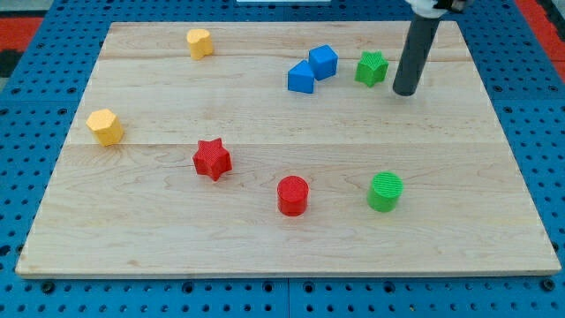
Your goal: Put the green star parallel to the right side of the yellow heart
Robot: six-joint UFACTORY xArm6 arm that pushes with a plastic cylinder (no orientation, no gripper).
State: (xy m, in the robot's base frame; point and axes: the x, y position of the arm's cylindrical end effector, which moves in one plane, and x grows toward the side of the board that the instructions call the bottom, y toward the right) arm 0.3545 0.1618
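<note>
**Green star at the far right, tip just beside it**

While the green star point(372, 68) sits near the view's top right of the counter point(265, 238), my tip point(404, 91) stands just to its right, close by, though I cannot tell whether the two touch. There is no pincer on this arm, only the dark rod, so there is nothing to report as apart or together. Being a star, the block has no clear long axis; one point seems to face the view's top, but the print is too small to be sure.

Its partner, the yellow heart point(199, 42), lies well apart from it, near the view's top left, with its narrow end seeming to face the view's bottom.

Pale wooden boards make up the counter, with seams running across from left to right. Around it lies a blue perforated base, with a strip of red showing at the view's top corners.

Between star and heart sit two blue blocks, touching or nearly so: a blue cube point(323, 61) just left of the star and another blue block point(301, 77) below and left of that. Elsewhere, a yellow hexagonal block point(105, 126) rests by the left edge, a red star point(212, 159) sits near the middle, and a red cylinder point(292, 195) and a green cylinder point(385, 192) stand toward the view's bottom.
</note>
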